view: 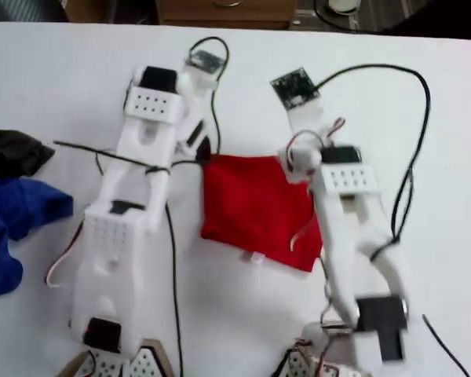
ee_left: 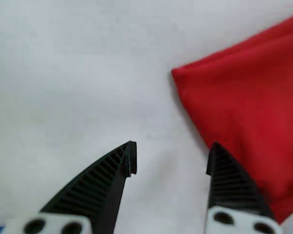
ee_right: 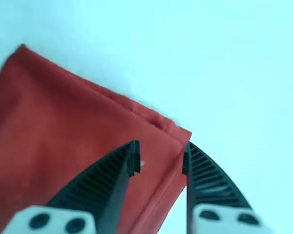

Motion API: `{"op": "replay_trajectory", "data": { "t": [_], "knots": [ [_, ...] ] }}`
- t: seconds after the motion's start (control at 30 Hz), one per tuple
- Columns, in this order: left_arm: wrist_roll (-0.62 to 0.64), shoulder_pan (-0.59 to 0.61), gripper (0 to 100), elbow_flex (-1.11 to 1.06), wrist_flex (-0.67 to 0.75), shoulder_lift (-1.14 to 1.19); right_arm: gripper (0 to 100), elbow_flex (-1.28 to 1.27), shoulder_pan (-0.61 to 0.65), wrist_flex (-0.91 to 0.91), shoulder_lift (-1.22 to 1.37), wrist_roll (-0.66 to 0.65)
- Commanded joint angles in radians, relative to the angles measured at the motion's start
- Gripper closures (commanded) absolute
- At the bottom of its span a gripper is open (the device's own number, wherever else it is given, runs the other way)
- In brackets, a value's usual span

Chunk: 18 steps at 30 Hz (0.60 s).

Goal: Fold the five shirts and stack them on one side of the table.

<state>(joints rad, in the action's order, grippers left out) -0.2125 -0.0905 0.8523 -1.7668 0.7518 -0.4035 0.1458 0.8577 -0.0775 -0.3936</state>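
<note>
Red shirt (view: 255, 208) lies folded flat mid-table (view: 439, 259) between the two arms, with a crumpled blue shirt (view: 16, 220) and a black shirt (view: 12, 151) bunched together at the table edge on the left arm's side, well apart from the red one. Left gripper (ee_left: 172, 148) has its claw spread apart above bare table just beside one far corner of the red shirt, one finger over the cloth edge, holding nothing. Right gripper (ee_right: 161, 148) also has its claw apart, straddling the other far corner of the red shirt, not clamped.
</note>
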Motion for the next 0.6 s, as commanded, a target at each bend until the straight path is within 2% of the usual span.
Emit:
{"op": "replay_trajectory", "data": {
  "t": [0.0, 0.3, 0.57],
  "knots": [
    [-0.028, -0.017, 74, -0.209, -0.012, -0.226, 84.8, 0.164, -0.015, 0.033, 0.134, -0.003],
    [-0.049, -0.087, 74, -0.636, 0.077, -0.575, 84.8, 0.273, -0.015, 0.077, 0.334, 0.0],
    [0.014, -0.175, 74, -1.013, 0.302, -0.736, 84.8, 0.275, -0.036, 0.073, 0.361, -0.003]
  ]
}}
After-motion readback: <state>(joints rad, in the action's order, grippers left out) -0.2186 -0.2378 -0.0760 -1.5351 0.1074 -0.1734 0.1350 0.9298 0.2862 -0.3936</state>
